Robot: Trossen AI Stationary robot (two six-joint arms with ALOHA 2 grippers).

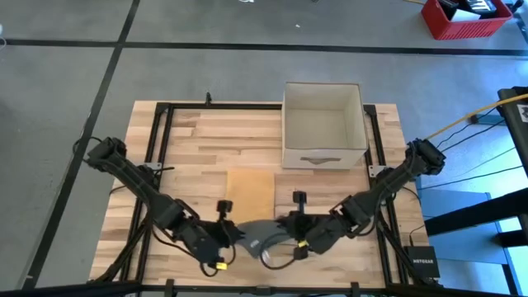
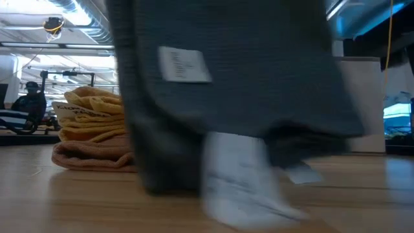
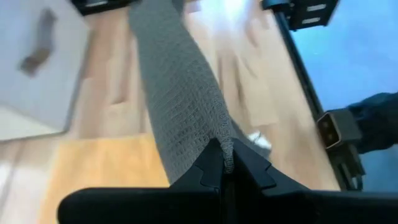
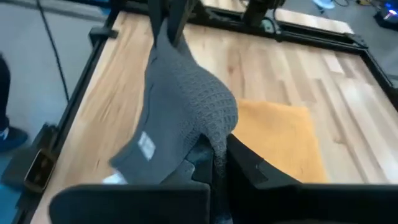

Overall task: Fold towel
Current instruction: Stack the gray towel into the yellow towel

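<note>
A grey waffle-weave towel (image 1: 262, 235) is strung between my two grippers near the table's near edge. In the low view the towel (image 2: 259, 77) hangs close in front of the camera, showing a white label (image 2: 184, 65). My left gripper (image 1: 234, 237) is shut on the towel's left end and my right gripper (image 1: 289, 231) on its right end. Just beyond the towel, a stack of folded yellow and tan towels (image 1: 250, 191) rests flat on the wooden table (image 1: 190, 140). My left gripper pinches a bunched end of the grey towel (image 3: 214, 134) between its two fingers, slanting down and toward the right arm. The cloth runs from the fingers as a taut band to the other gripper. How many layers, I cannot tell. My right gripper pinches the towel's other end (image 4: 214, 127) between its two fingers, slanting down from the right. The cloth bulges up just past the fingers, then stretches to the left gripper, with a flap bearing the label (image 4: 146, 146) hanging below. The layers cannot be counted.
A white open box (image 1: 323, 124) stands at the far right of the table. Black frame rails (image 1: 161, 132) run along the table's sides. A red crate (image 1: 462, 18) sits on the floor beyond. A person (image 2: 29, 97) shows far off in the room.
</note>
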